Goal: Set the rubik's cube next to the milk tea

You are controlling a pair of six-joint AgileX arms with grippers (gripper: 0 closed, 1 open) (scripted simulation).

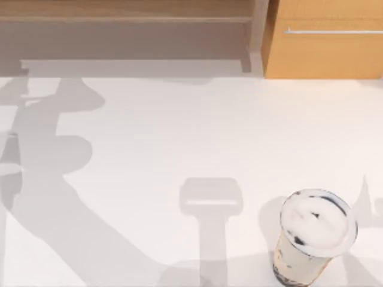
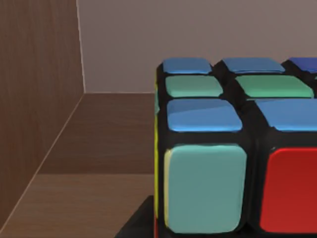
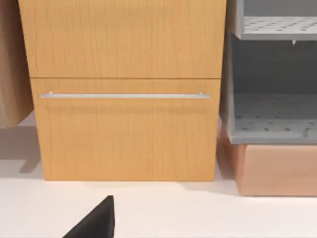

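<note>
The rubik's cube (image 2: 233, 148) looms close in the left wrist view, showing blue, green, teal and red squares on black edges. One dark finger (image 2: 141, 224) of my left gripper presses against its lower side, and the gripper is shut on the cube. Brown wooden walls and a wooden floor (image 2: 94, 198) surround it. The milk tea (image 1: 314, 236), a clear cup of beige drink with a whitish domed lid, stands upright at the table's front right. A dark part of my right gripper (image 3: 94, 220) hangs low over the white table, facing the cabinet.
A wooden shelf unit (image 1: 125, 27) runs along the table's back left. An orange-brown cabinet (image 1: 326, 42) with a metal handle (image 3: 124, 95) stands at the back right, with grey perforated shelves (image 3: 272, 119) beside it. Arm shadows cross the white table (image 1: 179, 137).
</note>
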